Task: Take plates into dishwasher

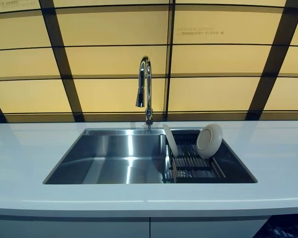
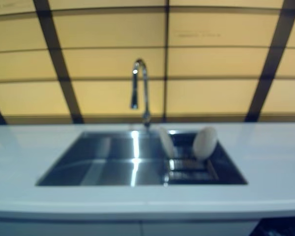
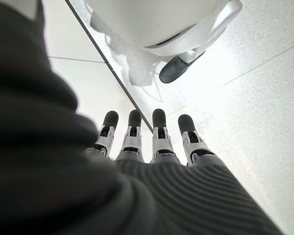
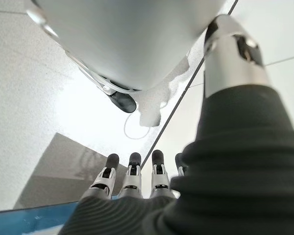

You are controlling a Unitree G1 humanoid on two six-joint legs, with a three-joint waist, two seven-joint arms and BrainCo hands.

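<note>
Two plates [image 1: 209,140] stand in the sink [image 1: 109,161] rack [image 1: 193,166]; my left hand [image 3: 147,147] and right hand [image 4: 132,181] hang with straight fingers, holding nothing.

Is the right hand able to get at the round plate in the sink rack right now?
Probably yes: the plate stands uncovered in the rack, but the right hand hangs open toward the floor.

Head views facing sink [image 1: 129,158]; wrist views floorward.
</note>
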